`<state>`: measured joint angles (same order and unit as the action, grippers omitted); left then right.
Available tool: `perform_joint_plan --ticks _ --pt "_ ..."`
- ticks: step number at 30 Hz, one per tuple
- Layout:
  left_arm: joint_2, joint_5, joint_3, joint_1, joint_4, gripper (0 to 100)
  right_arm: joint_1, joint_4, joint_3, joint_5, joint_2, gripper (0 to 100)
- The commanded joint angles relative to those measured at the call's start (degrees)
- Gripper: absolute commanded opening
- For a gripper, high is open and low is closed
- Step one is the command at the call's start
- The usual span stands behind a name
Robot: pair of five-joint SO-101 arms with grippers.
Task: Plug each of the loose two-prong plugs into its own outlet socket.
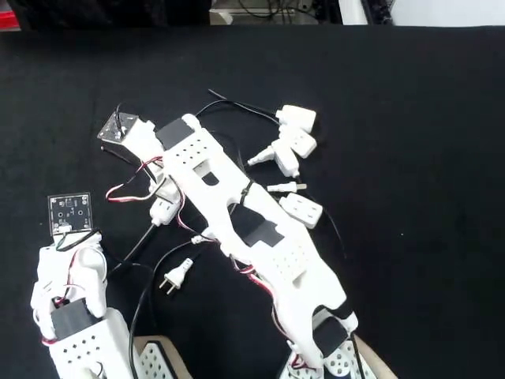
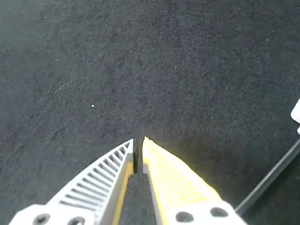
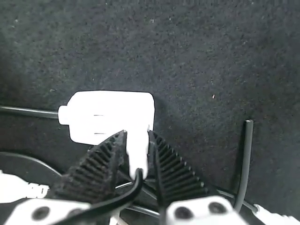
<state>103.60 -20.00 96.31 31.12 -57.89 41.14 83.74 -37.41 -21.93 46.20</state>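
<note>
Right tool (image 3: 137,136) was clenched on a white plug (image 3: 138,157). The plug end sat hard against a white cable socket (image 3: 110,117); couldn't tell if the prongs were seated. A black cable (image 3: 126,197) crossed the fingers near their base.

High view: the right arm (image 1: 237,205) lay diagonally across the black worktop (image 1: 426,158), covering that grip from above.

Left tool (image 2: 138,140) was clenched on nothing, tips together, over bare worktop. The left arm (image 1: 71,316) sat at the near left corner.

A white two-prong plug (image 1: 175,276) lay loose between the two arms, touching no socket.

Beyond the right arm there were four white sockets:
- upper socket (image 1: 296,117)
- two middle sockets (image 1: 298,142), just beside the upper one
- lower socket (image 1: 301,209), apart from those two

A small white loose plug (image 1: 286,187) lay between the middle sockets and lower socket, nearer the lower one and not inserted.
</note>
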Motion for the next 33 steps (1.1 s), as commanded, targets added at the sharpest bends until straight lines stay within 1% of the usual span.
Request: perform_joint_plan --ticks 1,4,10,14,17,22,26,29,31,33 --pt "0.53 -0.53 1.1 -0.66 -0.18 5 2.11 1.32 -0.22 -0.53 0.48 16.1" --pt "0.53 -0.53 1.1 -0.66 -0.18 5 2.2 1.58 -1.19 -0.62 0.13 21.4" --pt "0.53 -0.53 1.1 -0.66 -0.18 5 0.0 3.6 -4.18 1.93 -4.35 21.8" --pt "0.53 -0.53 1.1 -0.75 -0.09 5 0.18 7.38 -4.44 1.76 -9.54 21.9" --pt "0.53 -0.53 1.1 -0.75 -0.09 5 1.05 8.26 -4.53 1.93 -13.67 21.9" --pt "0.53 -0.35 1.1 -0.75 -0.09 5 0.79 11.78 -4.53 3.16 -23.25 21.7" --pt "0.53 -0.35 1.1 -0.84 -0.09 5 -1.76 16.7 -4.53 3.08 -33.36 21.6" --pt "0.53 -0.44 1.1 -0.92 0.09 5 -4.75 17.41 -2.24 3.78 -42.33 21.5" --pt "0.53 -0.53 1.1 -2.42 0.97 5 -7.03 17.41 1.1 4.92 -49.01 21.4" --pt "0.53 -0.53 1.1 -5.14 1.14 6 -9.49 17.41 5.76 5.98 -55.6 16.9"
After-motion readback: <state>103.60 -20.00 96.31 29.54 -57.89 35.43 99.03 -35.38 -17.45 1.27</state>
